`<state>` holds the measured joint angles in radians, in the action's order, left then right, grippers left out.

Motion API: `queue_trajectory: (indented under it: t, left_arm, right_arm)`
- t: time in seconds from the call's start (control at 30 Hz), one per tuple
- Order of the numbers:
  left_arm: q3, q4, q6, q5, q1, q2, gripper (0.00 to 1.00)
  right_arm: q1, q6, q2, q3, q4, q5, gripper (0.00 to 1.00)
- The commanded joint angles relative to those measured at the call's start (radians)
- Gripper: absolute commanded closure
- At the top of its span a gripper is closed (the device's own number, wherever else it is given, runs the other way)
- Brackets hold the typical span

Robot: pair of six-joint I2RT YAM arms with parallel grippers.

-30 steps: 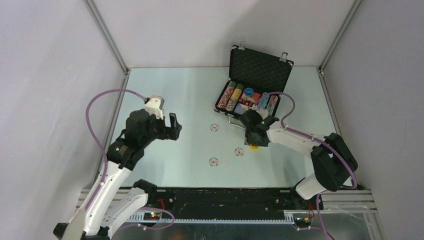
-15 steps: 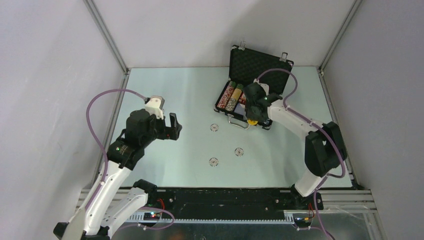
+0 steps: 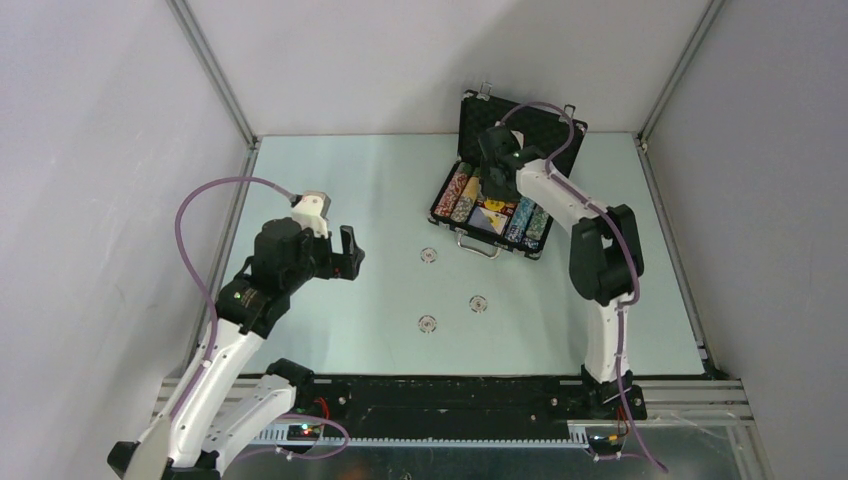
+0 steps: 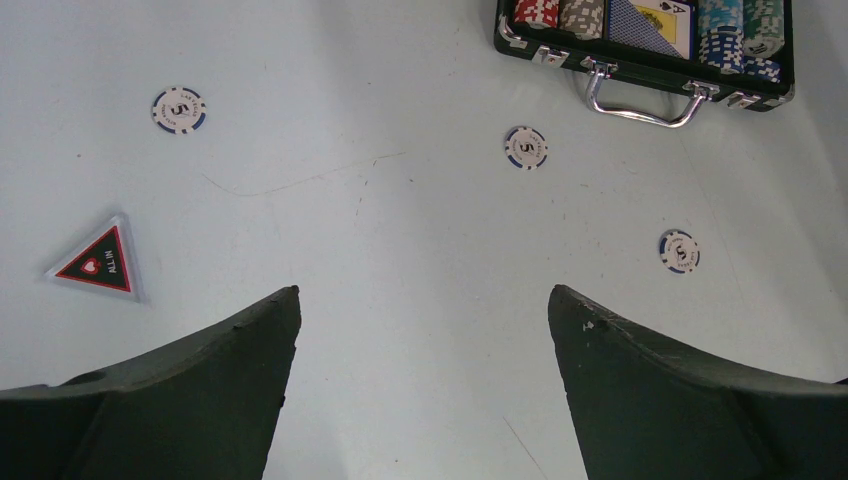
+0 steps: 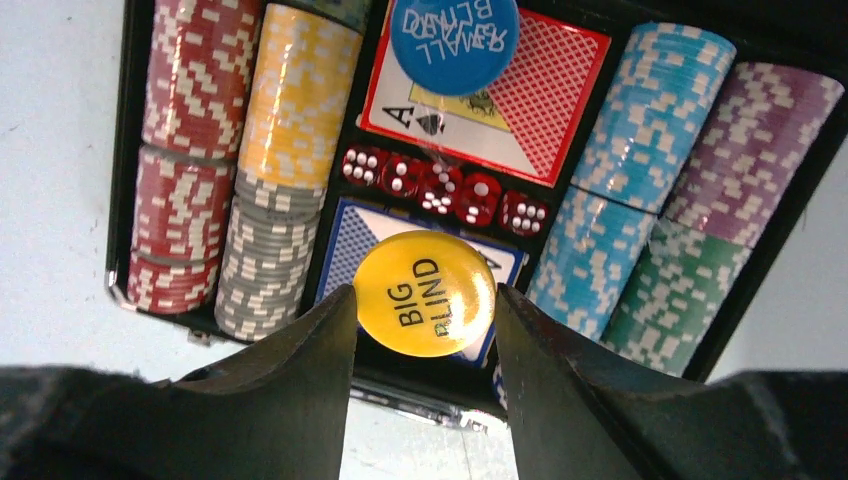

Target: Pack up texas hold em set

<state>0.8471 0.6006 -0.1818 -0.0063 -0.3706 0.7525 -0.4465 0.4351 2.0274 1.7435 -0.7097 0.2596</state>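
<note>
Since a second ago the right claw (image 5: 425,300) has swung from the worktop (image 3: 360,180) in front of the case (image 3: 530,145) to a spot above its open tray, bringing the yellow disc (image 5: 425,292) along; the left claw (image 4: 422,295) has not shifted. The right claw is clamped on the yellow disc — its rim sits against both fingers, and the words BIG BLIND show on its face. Right below it lie blue-backed cards (image 5: 345,235), and just beyond, a row of five red dice (image 5: 440,188) with white pips. Farther ahead a blue disc (image 5: 453,40) rests on red-backed cards (image 5: 545,105). Left of the claw the tray holds chip stacks (image 5: 190,130) in red, yellow and grey; right of it, stacks in light blue, purple and green. The case is black, its foam-lined lid standing upright at the far side, a silver handle (image 4: 640,100) on the near edge.

The left claw hangs wide open over the worktop, its fingers spread far apart. Ahead of it three loose chips (image 4: 526,147) lie well apart — white with blue edge marks — and to its left a dark triangle (image 4: 95,262) with a red border reads ALL IN.
</note>
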Motion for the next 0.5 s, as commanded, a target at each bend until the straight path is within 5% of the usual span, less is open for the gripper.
queue_trajectory:
  t: [0.0, 0.47]
  left_arm:
    - [-0.001, -0.031, 0.021, -0.004, 0.008, -0.001, 0.02]
    - [-0.001, -0.031, 0.020, -0.001, 0.008, 0.002, 0.02]
  right_arm:
    - [0.025, -0.033, 0.061, 0.095, -0.021, -0.012, 0.45]
    - [0.059, -0.051, 0.143, 0.199, -0.038, -0.002, 0.46]
